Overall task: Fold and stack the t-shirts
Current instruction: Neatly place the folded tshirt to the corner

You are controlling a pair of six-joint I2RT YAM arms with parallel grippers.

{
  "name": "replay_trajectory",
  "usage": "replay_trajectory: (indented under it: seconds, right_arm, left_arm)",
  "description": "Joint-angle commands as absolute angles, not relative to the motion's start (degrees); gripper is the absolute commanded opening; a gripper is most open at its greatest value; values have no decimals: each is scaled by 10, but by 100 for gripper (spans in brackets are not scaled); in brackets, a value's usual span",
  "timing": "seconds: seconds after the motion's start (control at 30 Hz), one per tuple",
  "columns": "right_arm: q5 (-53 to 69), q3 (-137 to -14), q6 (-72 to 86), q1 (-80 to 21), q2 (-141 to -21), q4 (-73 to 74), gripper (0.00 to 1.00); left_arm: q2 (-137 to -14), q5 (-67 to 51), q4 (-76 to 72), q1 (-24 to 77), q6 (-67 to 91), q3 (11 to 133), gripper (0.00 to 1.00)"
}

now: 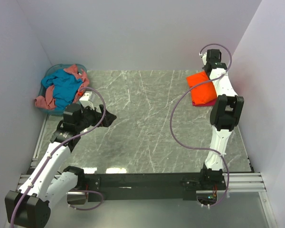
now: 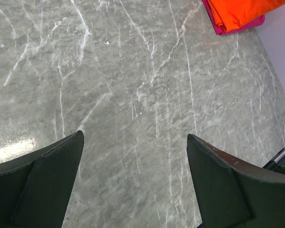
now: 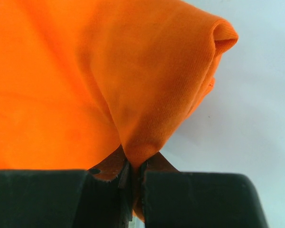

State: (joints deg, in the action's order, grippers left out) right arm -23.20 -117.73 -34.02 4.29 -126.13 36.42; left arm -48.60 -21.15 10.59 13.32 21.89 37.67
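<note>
Orange cloth is what the step in hand concerns: the orange t-shirt (image 1: pixel 202 88) is seen folded into a compact block at about two o'clock on the surface (image 1: pixel 142 123), laid on top of the magenta-pink t-shirt (image 1: pixel 196 104), of which only a thin edge is shown beneath it. A raised fold at the edge of the orange shirt is pinched by the right hand (image 3: pixel 133 173), its jaws pressed together on the cloth, so the placing of this shirt is judged to be nearly done but not yet released. Two shirts are therefore counted as folded and stacked. The teal-blue t-shirt (image 1: pixel 66 88) and the salmon-pink t-shirt (image 1: pixel 43 100) are found crumpled together in the pale blue basket (image 1: pixel 51 72) at about ten o'clock, unfolded, so roughly half of the task is judged to be left. The left hand (image 2: pixel 134 142) is held over bare surface at about nine o'clock, just beside the basket, with its jaws wide apart and nothing between them. No brand, label or writing can be read in any view; no neck label is shown on the orange shirt as it lies.
</note>
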Motion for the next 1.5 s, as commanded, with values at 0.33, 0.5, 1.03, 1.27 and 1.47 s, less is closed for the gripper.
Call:
replay_trajectory:
  seconds: [0.33, 0.5, 1.03, 1.27, 1.47]
  right_arm:
    - [-253, -1163, -329, 64, -1257, 325, 0]
    - [-254, -1158, -324, 69, -1260, 323, 0]
    - [-254, -1151, -320, 88, -1276, 315, 3]
    - [-256, -1160, -322, 92, -1288, 310, 11]
    - [-307, -1164, -340, 96, -1304, 266, 53]
  left_arm:
    - [-490, -213, 89, 133, 211, 381, 95]
    - [-490, -214, 89, 133, 212, 381, 95]
    - [-493, -212, 91, 134, 211, 381, 95]
    - [-494, -211, 91, 133, 211, 381, 95]
    - [-496, -210, 92, 133, 211, 381, 95]
